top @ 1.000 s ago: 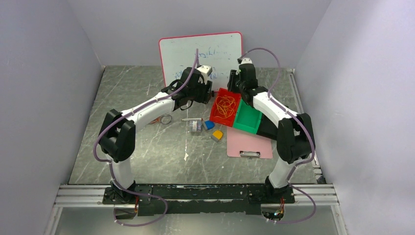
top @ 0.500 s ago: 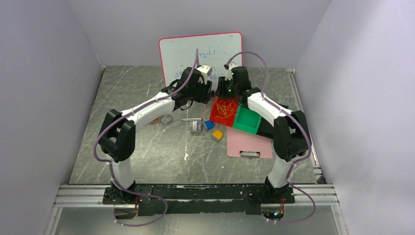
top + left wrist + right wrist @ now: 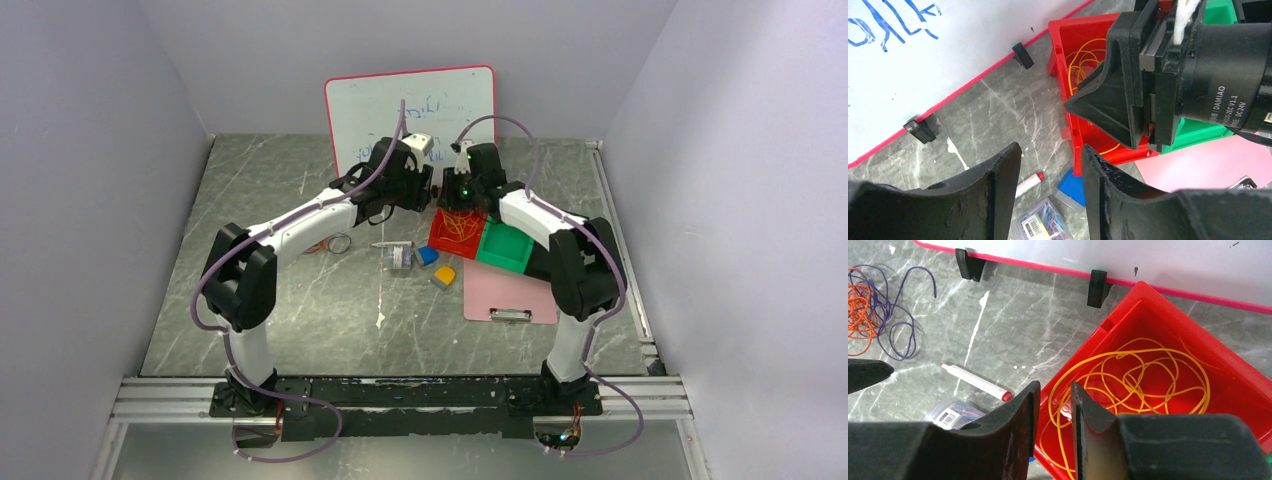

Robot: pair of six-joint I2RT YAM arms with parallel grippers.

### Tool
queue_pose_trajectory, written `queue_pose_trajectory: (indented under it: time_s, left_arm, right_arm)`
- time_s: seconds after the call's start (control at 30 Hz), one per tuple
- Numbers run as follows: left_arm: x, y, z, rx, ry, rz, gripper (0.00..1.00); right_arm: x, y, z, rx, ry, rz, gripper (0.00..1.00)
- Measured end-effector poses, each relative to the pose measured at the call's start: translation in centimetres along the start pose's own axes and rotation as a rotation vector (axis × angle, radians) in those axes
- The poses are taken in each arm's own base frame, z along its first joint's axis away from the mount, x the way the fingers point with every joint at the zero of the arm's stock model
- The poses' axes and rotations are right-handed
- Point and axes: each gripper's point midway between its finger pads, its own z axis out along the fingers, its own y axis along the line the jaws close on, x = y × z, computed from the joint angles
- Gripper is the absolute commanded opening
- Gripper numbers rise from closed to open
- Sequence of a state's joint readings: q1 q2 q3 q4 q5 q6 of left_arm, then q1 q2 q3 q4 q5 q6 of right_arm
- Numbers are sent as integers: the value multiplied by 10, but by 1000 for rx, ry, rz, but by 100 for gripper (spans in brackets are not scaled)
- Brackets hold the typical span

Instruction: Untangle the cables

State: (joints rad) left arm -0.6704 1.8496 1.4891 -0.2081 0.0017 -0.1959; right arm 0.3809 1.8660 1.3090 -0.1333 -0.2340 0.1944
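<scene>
A yellow cable [image 3: 1148,375] lies in loose loops inside the red bin [image 3: 1128,305]. My right gripper [image 3: 1054,395] hovers over the bin's left rim, open by a narrow gap, with a strand of the yellow cable showing below the gap and nothing clamped. Orange cable [image 3: 860,315] and purple cable [image 3: 900,335] lie tangled on the table to the left, seen in the top view as a small cable heap [image 3: 330,244]. My left gripper [image 3: 1050,155] hangs open and empty just left of the red bin [image 3: 1075,30], facing the right gripper [image 3: 462,205].
A whiteboard [image 3: 410,115] stands behind the bin. A green bin [image 3: 505,250] adjoins the red one, over a pink clipboard [image 3: 510,290]. A marker [image 3: 975,382], a box of paper clips [image 3: 1040,222], a blue block [image 3: 1073,185] and a yellow block [image 3: 444,275] lie nearby.
My right gripper has swung left from beside the bins to over the red bin, and its jaws have narrowed. The left arm has stayed still.
</scene>
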Motion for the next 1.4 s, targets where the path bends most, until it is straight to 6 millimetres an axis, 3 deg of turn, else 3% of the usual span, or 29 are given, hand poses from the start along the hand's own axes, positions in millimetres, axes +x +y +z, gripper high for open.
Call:
queue_pose_trajectory:
  time_s: [0.3, 0.53, 0.77, 1.27, 1.4]
  left_arm:
    - [0, 0, 0, -2, 0, 2, 52]
    - [0, 0, 0, -2, 0, 2, 52]
    - [0, 0, 0, -2, 0, 2, 52]
    - [0, 1, 0, -7, -1, 2, 53]
    - [-1, 3, 0, -16, -3, 2, 55]
  right_arm:
    - [3, -3, 5, 6, 5, 6, 9]
    - [0, -7, 5, 32, -8, 7, 2]
    - [2, -17, 3, 94, -5, 11, 0]
    - [33, -37, 11, 179, 93, 27, 0]
    - [38, -39, 13, 181, 104, 29, 6]
